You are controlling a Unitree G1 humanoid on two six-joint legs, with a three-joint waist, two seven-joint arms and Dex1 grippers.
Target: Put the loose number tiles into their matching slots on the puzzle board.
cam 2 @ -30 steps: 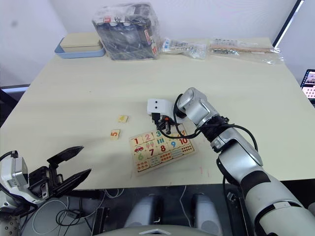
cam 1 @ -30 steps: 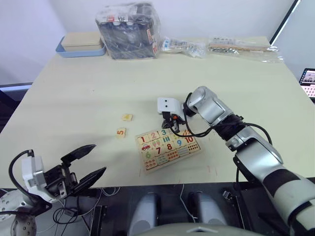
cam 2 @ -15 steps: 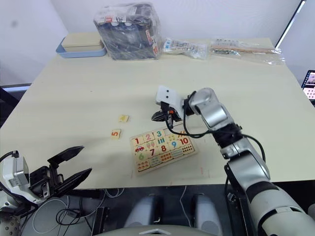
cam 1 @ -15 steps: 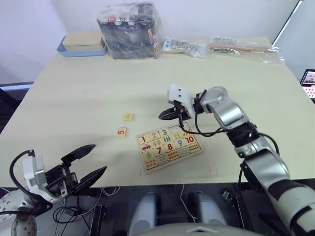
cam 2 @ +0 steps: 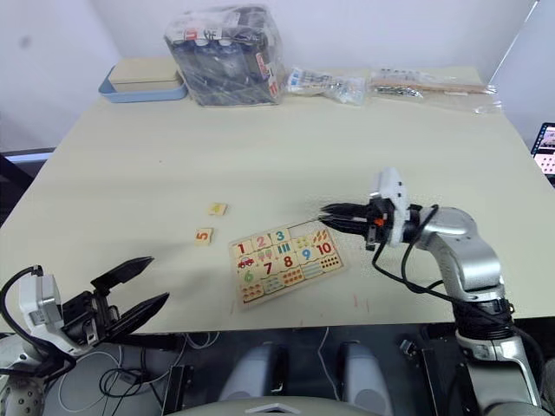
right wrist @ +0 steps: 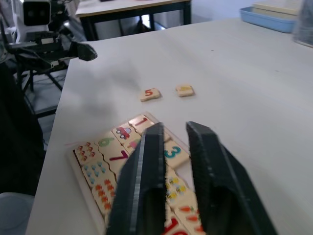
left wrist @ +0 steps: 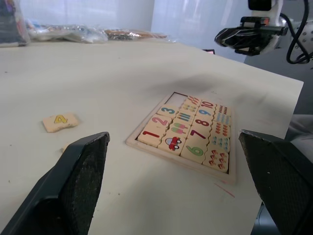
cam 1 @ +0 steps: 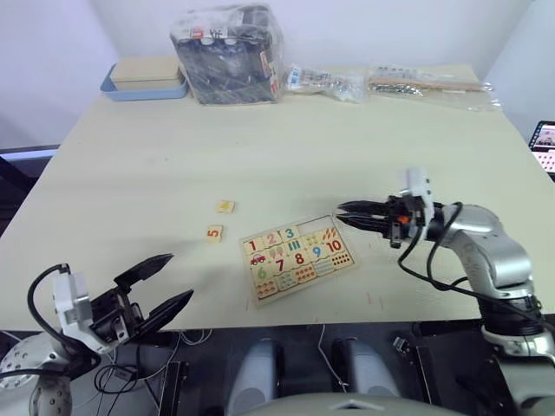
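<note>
Two loose number tiles are lying flat on the tabletop (cam 1: 130,165) left of centre in the left eye view: the 4 tile (cam 1: 225,206) and, just below and left of it, the 5 tile (cam 1: 213,232). They are sitting near each other but not touching, and both are lying apart from the puzzle board (cam 1: 297,256), which is resting at an angle in the lower middle of that frame.

Each tile is looking like a small, thin square of pale wood with slightly wavy edges, one printed with a yellow 4, the other with a red-orange 5. They are probably very light and rigid, with smooth faces that may be sliding on the tabletop when nudged. Lying so flat, they are offering little height to pinch, so the best hold is likely across two opposite edges, with the fingertips coming straight down.

On the board, tiles 1, 2 and 3 are sitting in the top row, while the plain slots (cam 1: 306,231) to their right are looking unfilled.

The right hand (cam 1: 364,212) is hovering over the tabletop just right of the board, fingers narrowly parted and carrying nothing. The left hand (cam 1: 157,284) is hanging in the lower left corner, spread wide and empty.
</note>
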